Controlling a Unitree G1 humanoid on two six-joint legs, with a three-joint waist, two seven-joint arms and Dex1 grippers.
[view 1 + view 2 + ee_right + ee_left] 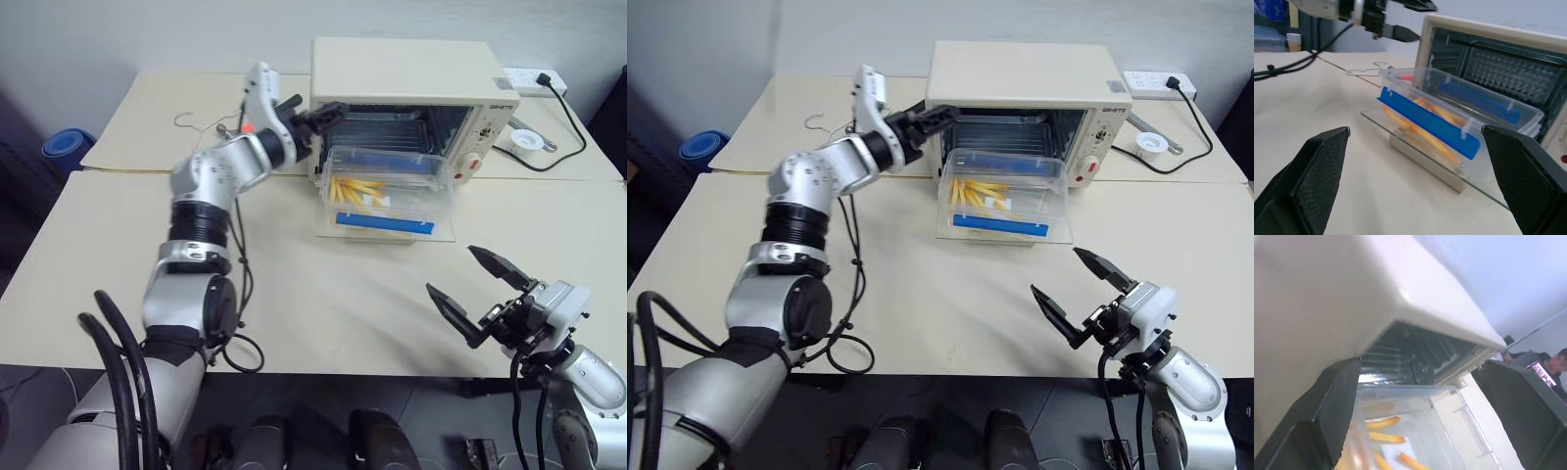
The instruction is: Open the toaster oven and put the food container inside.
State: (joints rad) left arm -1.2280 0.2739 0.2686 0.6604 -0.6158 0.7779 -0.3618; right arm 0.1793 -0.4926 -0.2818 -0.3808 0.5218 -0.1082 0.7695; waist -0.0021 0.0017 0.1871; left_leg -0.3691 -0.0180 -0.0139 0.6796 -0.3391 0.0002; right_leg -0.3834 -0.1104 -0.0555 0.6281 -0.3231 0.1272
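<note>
The cream toaster oven (411,69) stands at the back of the table with its glass door (444,231) folded down flat. The clear food container (387,191), with blue clips and yellow sticks inside, rests tilted on that door, its far side at the oven's mouth. My left gripper (315,111) is open at the upper left corner of the oven's opening, above the container and not touching it. Over the table's front right edge, my right gripper (451,270) is open with nothing in it, well short of the door.
A white power strip (534,80) with a black cable lies behind the oven on the right, with a small white round object (524,144) near it. A wire hanger (201,125) lies back left. A person (1557,364) sits beyond the table.
</note>
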